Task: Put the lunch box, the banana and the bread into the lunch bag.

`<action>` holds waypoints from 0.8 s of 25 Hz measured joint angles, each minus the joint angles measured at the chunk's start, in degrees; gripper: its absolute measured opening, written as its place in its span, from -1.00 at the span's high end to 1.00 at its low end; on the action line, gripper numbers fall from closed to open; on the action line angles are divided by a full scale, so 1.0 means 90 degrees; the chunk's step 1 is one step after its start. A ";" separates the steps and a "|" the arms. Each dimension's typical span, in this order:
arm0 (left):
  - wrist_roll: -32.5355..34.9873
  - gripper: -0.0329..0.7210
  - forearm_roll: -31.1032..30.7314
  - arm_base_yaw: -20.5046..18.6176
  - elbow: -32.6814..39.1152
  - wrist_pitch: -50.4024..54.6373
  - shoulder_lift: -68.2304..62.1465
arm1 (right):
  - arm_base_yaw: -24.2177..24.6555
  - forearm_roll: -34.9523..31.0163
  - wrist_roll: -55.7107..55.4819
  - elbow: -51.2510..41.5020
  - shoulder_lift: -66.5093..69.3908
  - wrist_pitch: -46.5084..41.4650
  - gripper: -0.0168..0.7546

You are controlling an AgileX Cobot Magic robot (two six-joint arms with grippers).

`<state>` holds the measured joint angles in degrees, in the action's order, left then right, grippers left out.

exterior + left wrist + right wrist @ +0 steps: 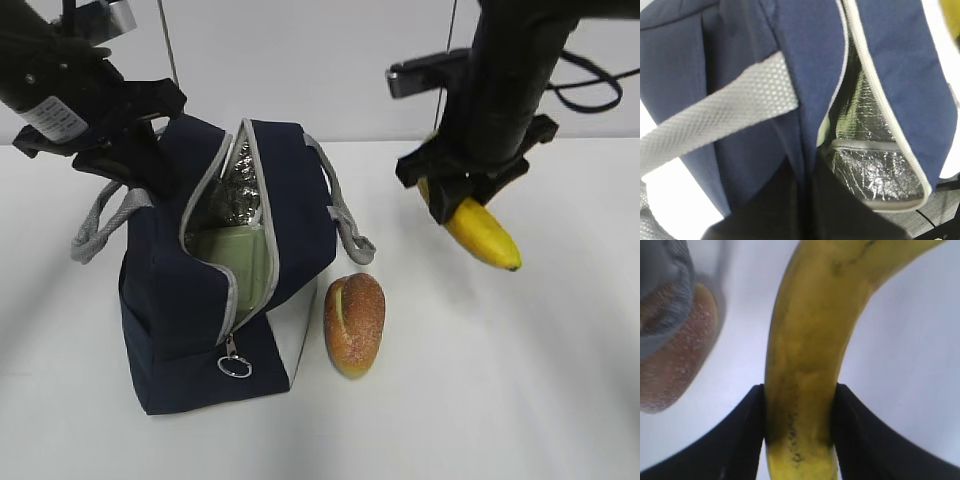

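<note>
The navy lunch bag stands on the table at the left with its zipper open and silver lining showing. The sage-green lunch box sits inside it. My left gripper is shut on the bag's left fabric wall beside a grey handle, holding the mouth open; the lining shows in the left wrist view. My right gripper is shut on the yellow banana and holds it in the air right of the bag; it also shows in the right wrist view. The bread lies on the table beside the bag's right side.
The white table extends to the right and front. The zipper's ring pull hangs at the bag's front. A grey handle droops over the bag's right side above the bread, seen blurred in the right wrist view.
</note>
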<state>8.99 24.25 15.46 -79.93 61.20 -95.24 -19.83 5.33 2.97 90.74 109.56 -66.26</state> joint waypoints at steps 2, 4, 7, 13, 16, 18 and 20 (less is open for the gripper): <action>0.0000 0.92 -0.0007 0.0000 0.0000 0.0000 0.0000 | 0.0000 -0.0161 0.0000 0.0276 -0.0243 -0.0122 0.16; 0.0000 0.92 -0.0007 0.0000 0.0000 0.0000 0.0000 | 0.0000 -0.0592 0.0184 0.0529 -0.0427 -0.0245 0.16; 0.0000 0.92 -0.0010 0.0000 0.0000 0.0005 0.0000 | 0.0000 -0.1988 0.1015 0.0729 -0.0600 -0.0400 0.16; 0.0000 0.92 -0.0015 0.0000 0.0000 0.0005 0.0000 | 0.0000 -0.4540 0.2791 0.0735 -0.0627 -0.0487 0.16; 0.0000 0.92 -0.0015 0.0000 0.0000 0.0005 0.0000 | 0.0000 -0.4937 0.3024 0.0735 -0.0627 -0.0487 0.16; 0.0000 0.92 -0.0015 0.0000 0.0000 0.0005 0.0000 | -0.0013 -0.5014 0.3076 0.0735 -0.0627 -0.0487 0.16; 0.0000 0.92 -0.0015 0.0000 0.0000 -0.0001 0.0000 | -0.0084 -0.5053 0.3096 0.0735 -0.0615 -0.0487 0.16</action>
<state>8.99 24.12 15.46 -79.93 61.19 -95.24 -20.58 -40.15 30.83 97.36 104.02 -70.64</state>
